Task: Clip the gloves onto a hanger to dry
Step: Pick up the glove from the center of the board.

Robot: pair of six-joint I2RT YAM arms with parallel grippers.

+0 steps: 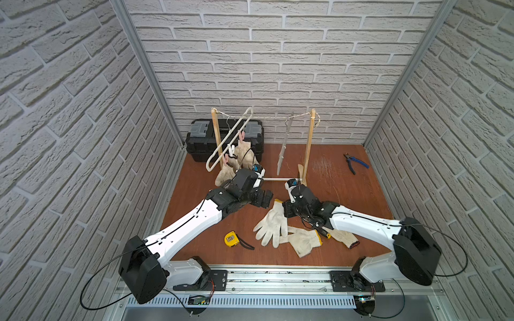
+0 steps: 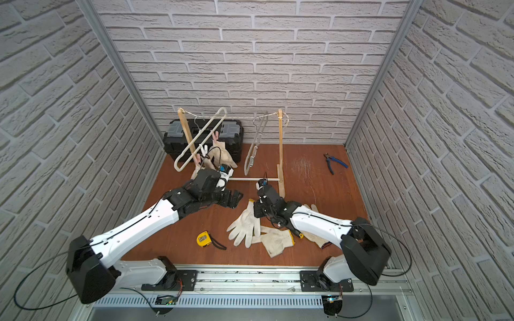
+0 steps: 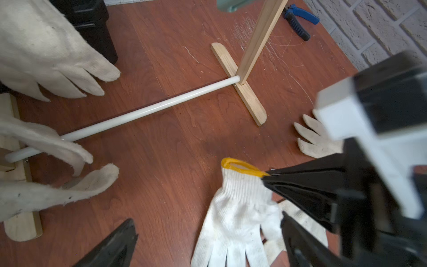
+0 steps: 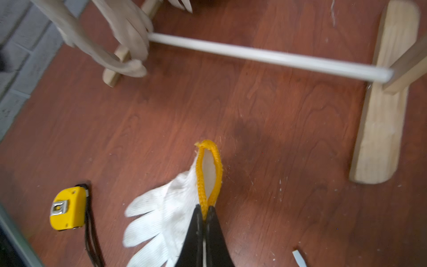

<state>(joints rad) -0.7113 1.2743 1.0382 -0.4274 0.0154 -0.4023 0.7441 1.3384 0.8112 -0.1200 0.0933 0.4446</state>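
we count six gloves (image 1: 271, 222): three hanging and three lying on the counter (image 1: 333, 180), one of those partly hidden. there are two hangers, the white hanger (image 1: 207, 164) and the grey hanger (image 1: 283, 151), on one wooden rack (image 1: 309, 144). we also count one toolbox (image 1: 203, 139), one tape measure (image 1: 231, 239), one pair of pliers (image 1: 354, 162) and two arms, the left arm (image 1: 192, 222) and the right arm (image 1: 361, 222).
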